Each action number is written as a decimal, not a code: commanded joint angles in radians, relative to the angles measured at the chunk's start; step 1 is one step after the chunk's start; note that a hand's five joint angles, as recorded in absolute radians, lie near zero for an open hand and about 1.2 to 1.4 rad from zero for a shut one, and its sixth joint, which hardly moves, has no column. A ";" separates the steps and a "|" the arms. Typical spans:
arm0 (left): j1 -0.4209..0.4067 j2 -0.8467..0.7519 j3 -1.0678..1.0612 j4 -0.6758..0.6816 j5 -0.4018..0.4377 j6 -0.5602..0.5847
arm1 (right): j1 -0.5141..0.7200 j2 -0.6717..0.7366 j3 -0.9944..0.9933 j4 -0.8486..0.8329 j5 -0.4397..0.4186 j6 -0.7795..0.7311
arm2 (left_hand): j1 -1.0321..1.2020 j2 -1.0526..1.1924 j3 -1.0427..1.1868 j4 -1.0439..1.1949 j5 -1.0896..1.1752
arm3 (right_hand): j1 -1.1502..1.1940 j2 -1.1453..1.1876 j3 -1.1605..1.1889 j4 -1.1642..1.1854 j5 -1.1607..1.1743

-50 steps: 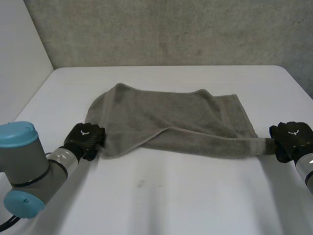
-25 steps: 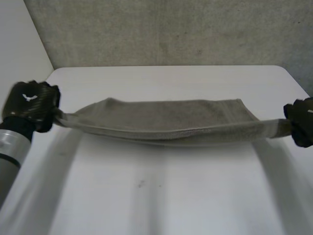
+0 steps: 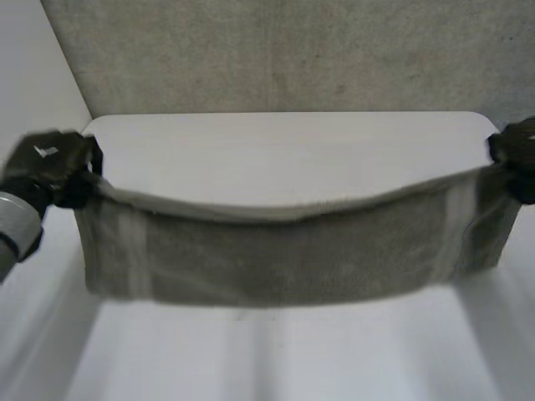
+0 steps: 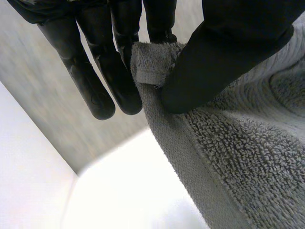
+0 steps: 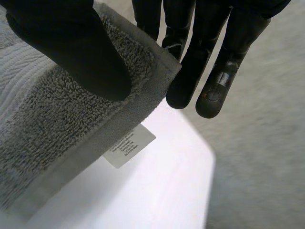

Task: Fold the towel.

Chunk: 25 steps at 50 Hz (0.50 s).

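The grey towel hangs in the air above the white table, stretched wide between both hands, its lower edge dangling toward me. My left hand holds the towel's left top corner; in the left wrist view the thumb pinches the towel corner against the fingers. My right hand holds the right top corner; in the right wrist view the thumb presses the towel against the fingers. A white label hangs under that corner.
A grey textured wall rises behind the table's far edge. A pale wall stands at the left of the table.
Both hands have lifted the towel off the table and drawn apart. It went from a loosely spread, partly folded cloth to a taut band and now hangs as a flat sheet.
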 commanded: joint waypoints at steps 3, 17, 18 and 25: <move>-0.024 -0.342 0.240 -0.003 -0.016 0.041 | 0.112 0.337 -0.215 -0.009 0.162 -0.050 | 0.221 0.180 0.182 0.178 0.195 | 0.426 0.219 0.211 0.202 0.240; -0.108 -0.381 0.836 0.054 -0.111 -0.006 | 0.243 0.354 -0.642 -0.426 0.345 0.008 | 0.221 0.180 0.182 0.178 0.195 | 0.426 0.219 0.211 0.202 0.240; -0.108 -0.366 0.860 0.084 -0.117 -0.031 | 0.243 0.313 -0.622 -0.530 0.343 0.033 | 0.221 0.180 0.182 0.178 0.195 | 0.426 0.219 0.211 0.202 0.240; -0.099 -0.292 0.789 0.206 -0.148 -0.141 | 0.244 0.230 -0.506 -0.683 0.345 0.137 | 0.221 0.180 0.182 0.178 0.195 | 0.426 0.219 0.211 0.202 0.240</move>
